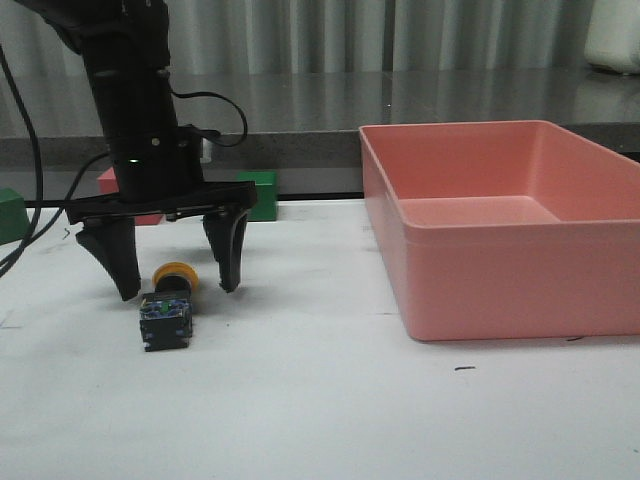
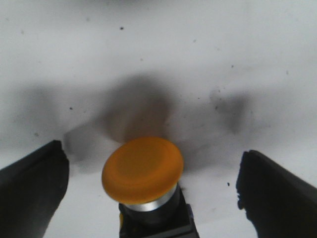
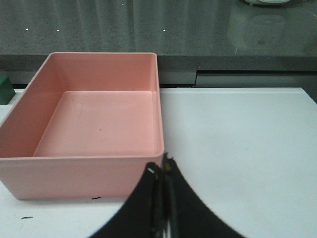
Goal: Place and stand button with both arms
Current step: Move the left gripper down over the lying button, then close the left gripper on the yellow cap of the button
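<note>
Button [image 1: 168,308] lies on its side on the white table [image 1: 320,410], between the spread fingers of the left gripper [image 1: 177,288] (untouched); right gripper [image 3: 162,171] is pressed together beside the pink bin [image 3: 94,124].

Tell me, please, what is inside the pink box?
The pink box holds nothing: the right wrist view shows its whole bare floor. In the front view its near wall covers most of the floor. The button lies outside, on the table.

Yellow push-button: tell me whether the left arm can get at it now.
Probably yes. The open left end effector straddles the yellow push-button lying on the table, and nothing sits between them.
</note>
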Action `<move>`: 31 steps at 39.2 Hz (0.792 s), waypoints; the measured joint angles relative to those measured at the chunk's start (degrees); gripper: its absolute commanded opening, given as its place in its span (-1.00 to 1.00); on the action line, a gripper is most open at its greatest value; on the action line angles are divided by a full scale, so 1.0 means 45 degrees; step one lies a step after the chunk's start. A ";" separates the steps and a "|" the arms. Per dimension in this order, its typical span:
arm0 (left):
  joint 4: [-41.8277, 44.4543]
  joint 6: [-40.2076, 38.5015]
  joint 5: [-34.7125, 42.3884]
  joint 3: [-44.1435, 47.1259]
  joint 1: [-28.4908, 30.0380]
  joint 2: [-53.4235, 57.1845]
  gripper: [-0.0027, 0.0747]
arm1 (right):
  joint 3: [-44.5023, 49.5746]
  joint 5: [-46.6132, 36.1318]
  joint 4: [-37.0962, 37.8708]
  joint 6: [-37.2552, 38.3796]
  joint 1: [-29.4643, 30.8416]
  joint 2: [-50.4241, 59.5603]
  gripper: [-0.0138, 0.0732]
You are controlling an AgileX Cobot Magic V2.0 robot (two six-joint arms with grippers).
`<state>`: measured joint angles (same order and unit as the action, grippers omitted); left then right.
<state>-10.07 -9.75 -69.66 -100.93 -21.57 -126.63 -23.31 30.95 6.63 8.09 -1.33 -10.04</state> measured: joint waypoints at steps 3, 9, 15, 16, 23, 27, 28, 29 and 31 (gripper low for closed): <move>0.0000 0.0000 0.0000 0.0000 0.0000 0.0000 0.20 | 0.0000 0.0000 0.0000 0.0000 0.0000 0.0000 -0.85; 0.0024 0.0000 0.0000 0.0000 0.0000 -0.0031 -0.13 | 0.0000 0.0000 0.0000 0.0000 0.0000 0.0000 -0.85; 0.0024 0.0000 0.0000 0.0000 0.0000 -0.0061 -0.21 | 0.0000 0.0000 0.0000 0.0000 0.0000 0.0000 -0.85; 0.0024 0.0000 0.0000 0.0000 0.0000 -0.0061 -0.21 | 0.0000 0.0000 0.0000 0.0000 0.0000 0.0000 -0.85; 0.0024 0.0000 0.0000 0.0000 0.0000 -0.0061 -0.21 | 0.0000 0.0000 0.0000 0.0000 0.0000 0.0000 -0.85; 0.0049 0.0000 0.0000 0.0000 0.0000 -0.0061 -0.21 | 0.0000 0.0000 0.0000 0.0000 0.0000 0.0000 -0.85; 0.0049 0.0036 0.0000 0.0000 0.0000 -0.0061 -0.21 | 0.0000 0.0000 0.0000 0.0000 0.0000 0.0000 -0.85; 0.0073 0.0132 0.0000 -0.0023 0.0000 -0.0061 -0.21 | 0.0000 0.0000 0.0000 0.0000 0.0000 0.0000 -0.85; 0.0097 0.0332 0.0000 -0.0071 0.0000 -0.0061 -0.21 | 0.0000 0.0000 0.0000 0.0000 0.0000 0.0000 -0.85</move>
<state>-9.63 -8.26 -69.66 -101.25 -21.57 -126.90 -23.31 30.95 6.63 8.09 -1.33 -10.04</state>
